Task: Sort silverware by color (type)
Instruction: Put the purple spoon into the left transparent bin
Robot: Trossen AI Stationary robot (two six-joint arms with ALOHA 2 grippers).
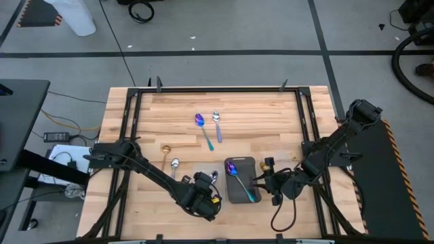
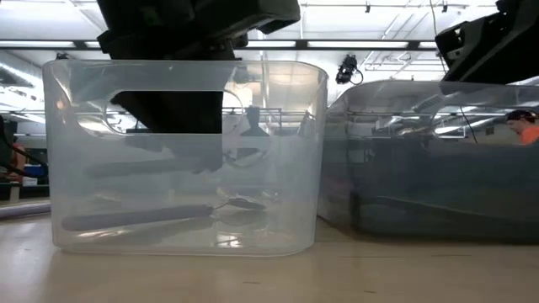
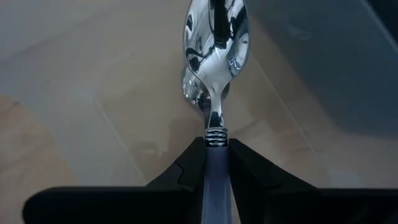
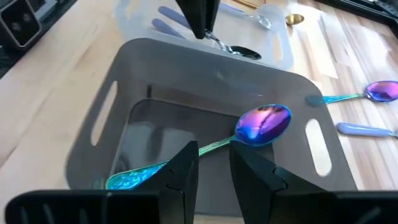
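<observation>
Your left gripper point(image 3: 216, 158) pinches a shiny silver spoon point(image 3: 216, 43) by its pale handle, about level, over the clear tray point(image 2: 185, 151) at the near edge, where another silver spoon point(image 4: 239, 51) lies. Lower until the bowl nearly rests on the tray floor, then release. Your right gripper point(image 4: 214, 163), fingers narrowly parted and empty, hovers over the dark tray point(image 4: 118, 93) holding an iridescent spoon point(image 4: 261, 124).
</observation>
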